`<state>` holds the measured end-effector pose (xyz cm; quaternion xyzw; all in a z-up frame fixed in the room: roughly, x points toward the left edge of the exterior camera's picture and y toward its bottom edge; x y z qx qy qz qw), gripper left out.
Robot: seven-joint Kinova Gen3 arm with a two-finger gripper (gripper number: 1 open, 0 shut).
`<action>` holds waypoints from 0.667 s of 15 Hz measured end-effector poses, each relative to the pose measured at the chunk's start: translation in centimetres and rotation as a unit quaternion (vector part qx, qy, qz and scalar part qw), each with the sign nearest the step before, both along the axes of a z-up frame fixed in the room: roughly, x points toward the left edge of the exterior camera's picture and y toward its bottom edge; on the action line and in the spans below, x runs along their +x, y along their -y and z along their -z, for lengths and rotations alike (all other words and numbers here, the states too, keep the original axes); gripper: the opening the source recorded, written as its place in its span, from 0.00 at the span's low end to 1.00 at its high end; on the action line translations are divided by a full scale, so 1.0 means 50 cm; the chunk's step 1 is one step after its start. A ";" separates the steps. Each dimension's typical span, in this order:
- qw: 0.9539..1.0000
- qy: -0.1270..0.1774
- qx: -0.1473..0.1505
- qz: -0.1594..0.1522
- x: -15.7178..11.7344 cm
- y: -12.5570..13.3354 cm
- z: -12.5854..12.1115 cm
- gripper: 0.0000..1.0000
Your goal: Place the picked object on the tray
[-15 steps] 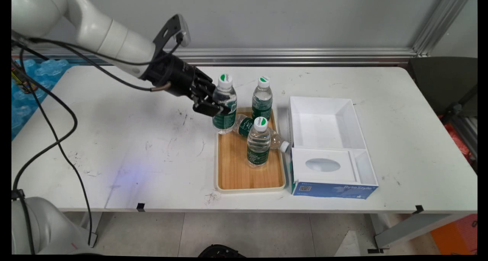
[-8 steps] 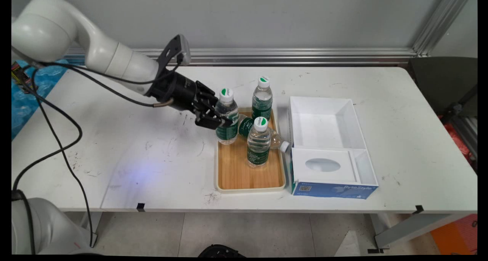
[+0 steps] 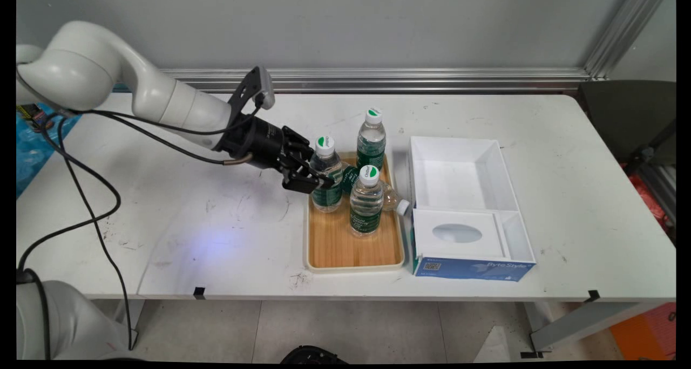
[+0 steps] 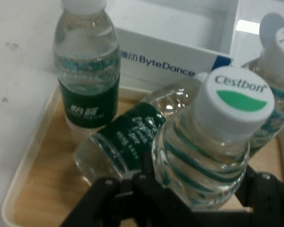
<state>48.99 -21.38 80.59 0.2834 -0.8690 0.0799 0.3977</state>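
Over the tray (image 3: 353,253), my jaws (image 3: 316,179) stayed clenched on a bottle (image 3: 326,176) and had carried it lower over the past second, near two upright bottles and one lying flat.

White box (image 3: 468,169) beside wooden tray (image 3: 353,250), perhaps touching.

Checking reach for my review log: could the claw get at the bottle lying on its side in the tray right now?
Probably not. The claw is shut on an upright bottle, and the lying bottle sits behind it, hemmed by another upright bottle.
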 end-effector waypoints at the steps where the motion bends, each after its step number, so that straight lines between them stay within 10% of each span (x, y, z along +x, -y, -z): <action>1: 1.000 -0.002 0.000 0.000 -0.001 -0.001 0.006 0.00; 10: 1.000 -0.012 0.002 0.000 -0.008 -0.008 0.039 0.00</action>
